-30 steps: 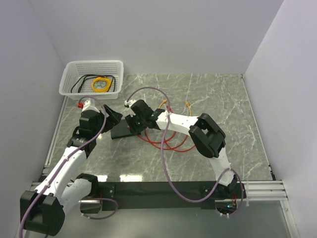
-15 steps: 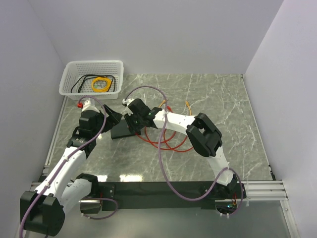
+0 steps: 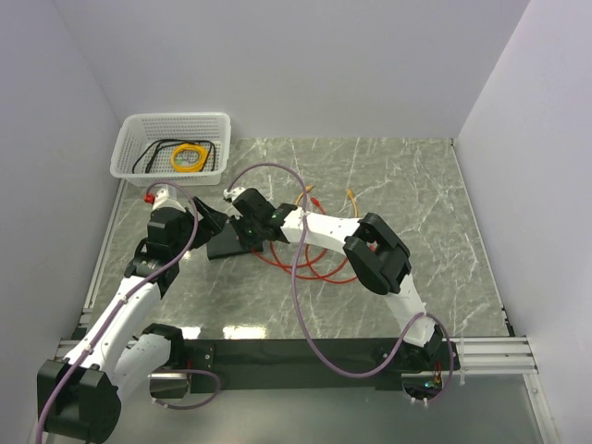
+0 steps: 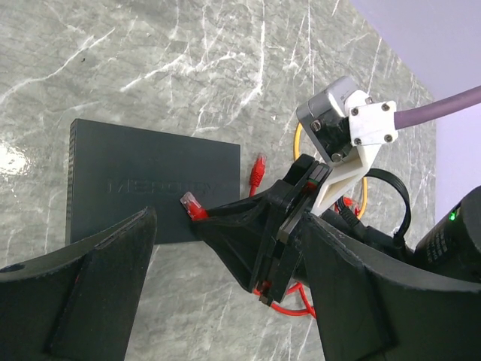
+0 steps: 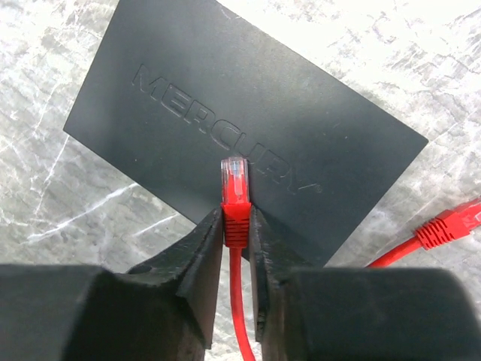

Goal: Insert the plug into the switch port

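- The red cord is left lying in loose loops near the middle of the tabletop, probably so there's slack for the plug to be moved around.
- The plug is pinched by its red boot in the right gripper, which is closed snug on both sides. The clear tip is left poking out front, most likely so it can be steered in. It's held just over the logo face of the switch.
- The switch is laid flat toward the left edge of the tabletop. The switch port can't be made out in any view, so lining up is reckoned not done yet.
- The left gripper is spread wide with nothing held, parked beside the switch, maybe to brace it.
- A second red connector and an orange-yellow cord are left loose farther back.
- The white basket is tucked into the far left corner, with a yellow coil and a black cord kept inside, out of the way.
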`<state>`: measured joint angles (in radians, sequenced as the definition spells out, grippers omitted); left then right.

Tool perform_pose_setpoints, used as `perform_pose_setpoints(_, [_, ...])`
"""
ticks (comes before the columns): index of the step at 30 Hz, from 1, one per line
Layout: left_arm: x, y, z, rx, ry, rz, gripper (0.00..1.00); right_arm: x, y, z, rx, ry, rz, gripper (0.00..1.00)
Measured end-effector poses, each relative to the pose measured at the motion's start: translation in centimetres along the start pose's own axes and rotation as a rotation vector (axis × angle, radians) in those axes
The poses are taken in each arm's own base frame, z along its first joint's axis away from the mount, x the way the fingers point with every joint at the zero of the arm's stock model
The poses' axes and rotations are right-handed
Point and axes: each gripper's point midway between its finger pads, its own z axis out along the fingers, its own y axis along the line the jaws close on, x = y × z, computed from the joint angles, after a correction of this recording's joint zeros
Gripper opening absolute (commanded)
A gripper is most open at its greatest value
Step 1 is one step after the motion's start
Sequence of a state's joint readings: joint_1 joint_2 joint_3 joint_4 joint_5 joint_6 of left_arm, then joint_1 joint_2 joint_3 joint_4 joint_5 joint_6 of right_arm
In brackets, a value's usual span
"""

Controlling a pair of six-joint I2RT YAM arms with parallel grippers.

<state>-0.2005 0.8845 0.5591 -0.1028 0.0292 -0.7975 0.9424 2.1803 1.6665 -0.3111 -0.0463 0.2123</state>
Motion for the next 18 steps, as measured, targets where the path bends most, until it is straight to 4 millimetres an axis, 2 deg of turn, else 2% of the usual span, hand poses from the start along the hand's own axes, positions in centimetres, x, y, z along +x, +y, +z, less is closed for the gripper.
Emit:
perform_pose_setpoints(6, [0.4, 0.4, 0.0, -0.007, 0.007, 0.0, 0.83, 0.1, 0.1, 0.1, 0.002, -0.004, 0.005, 0.0])
perform_pose_setpoints(13, [0.5, 0.7, 0.2, -0.017, 0.01, -0.001, 0.83, 0.1, 0.0, 0.1, 0.002, -0.045, 0.01, 0.0])
perform_pose_setpoints(18, [0.7, 2.0, 0.9, -0.076, 0.012, -0.012, 0.86, 2.0, -1.4, -1.9, 0.049, -0.041, 0.033, 0.0])
